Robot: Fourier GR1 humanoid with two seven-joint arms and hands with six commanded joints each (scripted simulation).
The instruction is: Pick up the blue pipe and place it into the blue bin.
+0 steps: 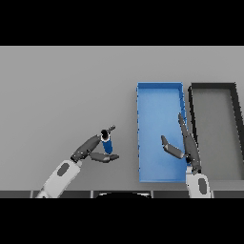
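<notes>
Part of the blue pipe (107, 144) is covered by the left hand (95, 150), open around it; its dark open end at 12 o'clock and much of its blue side show, and its lower end can't be made out. The right hand (183, 147) hides part of the blue bin (157, 88) along its 3 o'clock wall and floor, plus a bit of the black bin (212, 86) rim beside it

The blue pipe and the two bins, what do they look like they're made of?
The blue pipe, between the left hand's open fingers, looks like smooth plastic, possibly painted metal: even blue colour, dark open end. The blue bin looks like matte moulded plastic, with thin walls, uniform colour and no shine. The black bin beside it has the same form, so probably plastic too.
</notes>
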